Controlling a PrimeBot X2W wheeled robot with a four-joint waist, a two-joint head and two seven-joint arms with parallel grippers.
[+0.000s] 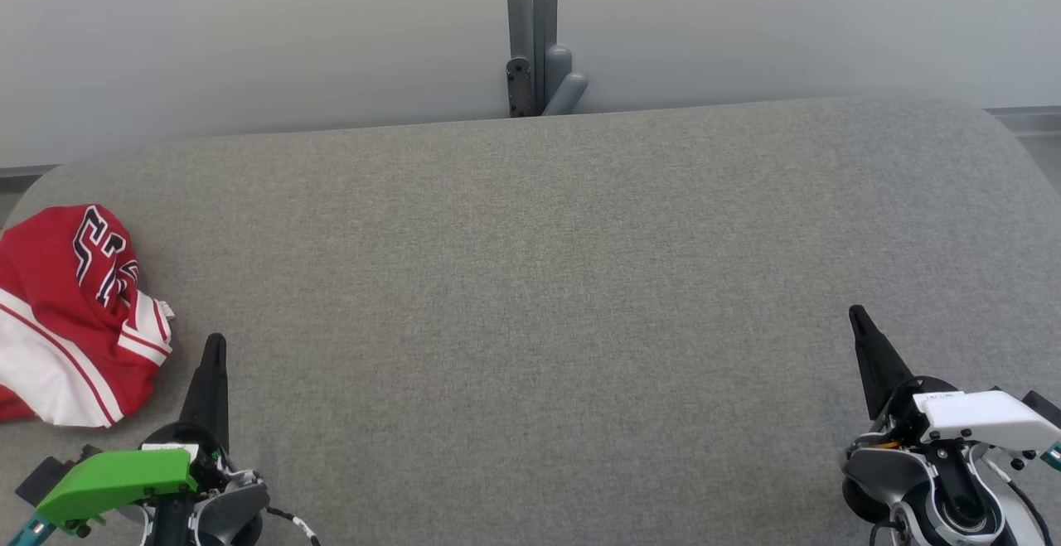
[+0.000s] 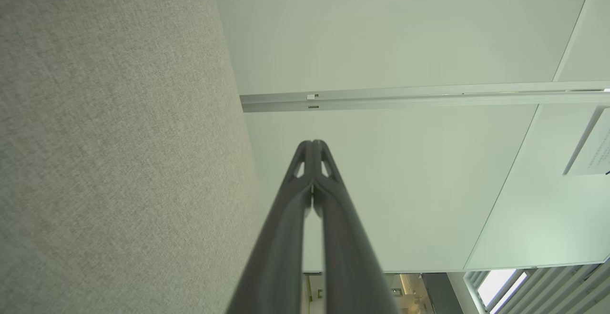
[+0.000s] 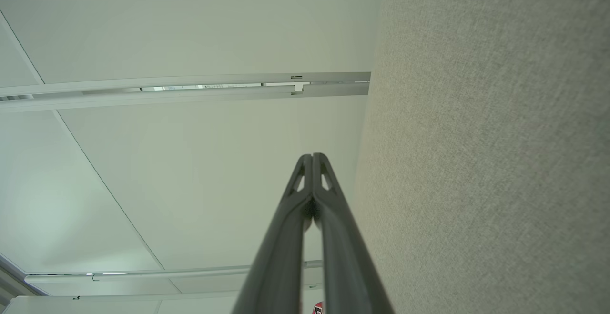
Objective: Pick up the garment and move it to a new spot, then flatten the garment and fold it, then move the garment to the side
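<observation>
A red garment (image 1: pixel 70 314) with white stripes and dark lettering lies crumpled at the left edge of the grey fabric table (image 1: pixel 530 322). My left gripper (image 1: pixel 215 344) sits at the lower left, just right of the garment and apart from it, its fingers pointing up the view. In the left wrist view the left gripper (image 2: pixel 312 143) is shut with nothing in it. My right gripper (image 1: pixel 856 315) rests at the lower right, far from the garment. Its tips (image 3: pixel 312 156) are also shut and empty. A sliver of red garment (image 3: pixel 318 308) peeks beside the right fingers.
A grey metal post (image 1: pixel 532 32) with a bracket rises behind the table's far edge against a pale wall (image 1: pixel 249 32). The table's grey surface stretches wide between both grippers. Wall rails (image 2: pixel 419 96) run across the wrist views.
</observation>
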